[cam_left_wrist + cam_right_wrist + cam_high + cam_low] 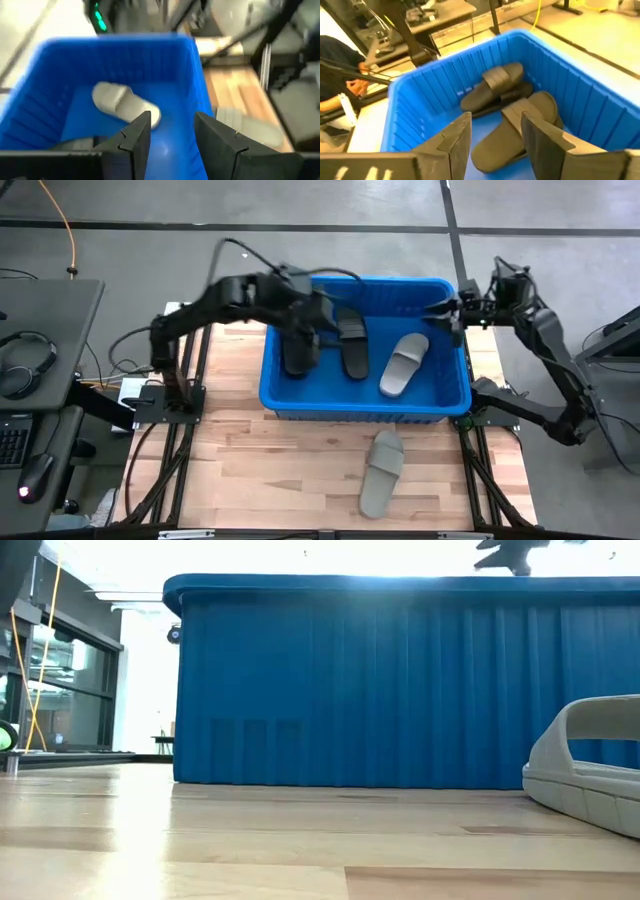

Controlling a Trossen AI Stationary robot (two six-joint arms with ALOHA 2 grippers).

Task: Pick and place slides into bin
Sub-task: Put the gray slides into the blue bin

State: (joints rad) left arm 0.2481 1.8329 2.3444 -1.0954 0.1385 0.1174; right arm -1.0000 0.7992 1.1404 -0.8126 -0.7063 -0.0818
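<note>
Slides are mostly in: four black foam slides (pixel 345 340) and one light grey foam slide (pixel 404 364) lie in the big blue plastic bin (pixel 365 404). One more grey foam slide (pixel 381 472) waits on the wooden bench (pixel 260 470), just in front of the bin, nothing blocking it. Left gripper (pixel 300 345) hangs above the bin, right gripper (pixel 455 312) hangs at its rim; both jaws stand apart and empty.

One blue bin (pixel 440 406) is seen on the wooden table (pixel 280 470). Six slides are counted in all: four black slides (pixel 352 340) and one light grey slide (pixel 404 364) are contained in the bin, and one more grey slide (pixel 382 472) is left on the table in front of it. Two robot arms are present, each fitted with one gripper: the left gripper (pixel 318 315) and the right gripper (pixel 452 310).
</note>
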